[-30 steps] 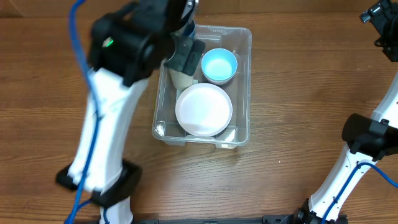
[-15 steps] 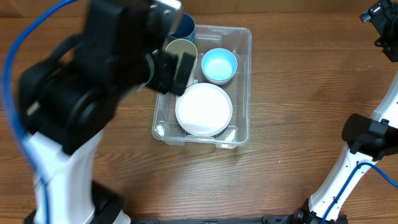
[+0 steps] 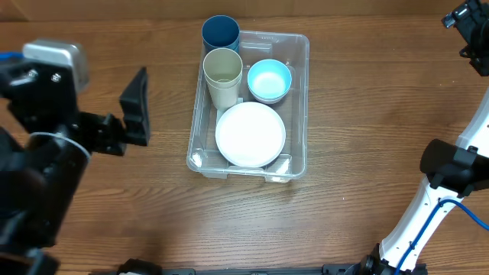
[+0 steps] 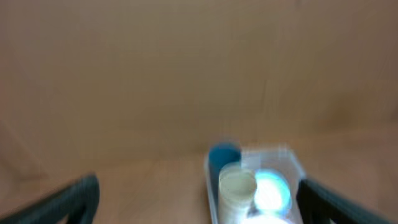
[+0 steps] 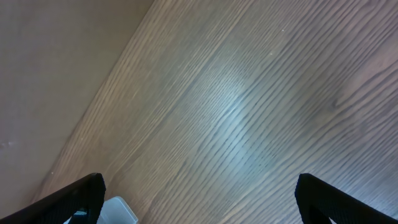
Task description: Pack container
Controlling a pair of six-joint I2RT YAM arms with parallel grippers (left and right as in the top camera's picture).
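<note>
Container [image 3: 300, 114] sits at the centre of the overhead view on the wooden table [image 3: 367, 92], holding a beige cup [image 3: 222, 72], a light-blue bowl [image 3: 270, 79] and a white dish [image 3: 250, 134]. A dark blue cup [image 3: 220, 32] stands in its upper-left corner. The left gripper [image 4: 198, 190] and right gripper [image 5: 199, 186] are both spread wide, gripping nothing.

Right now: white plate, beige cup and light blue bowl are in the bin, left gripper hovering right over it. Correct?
One thing is off: the left gripper is not over the container. The overhead view shows it off to the container's left, above the table, jaws open. The white plate, beige cup and light blue bowl are in the container.
</note>
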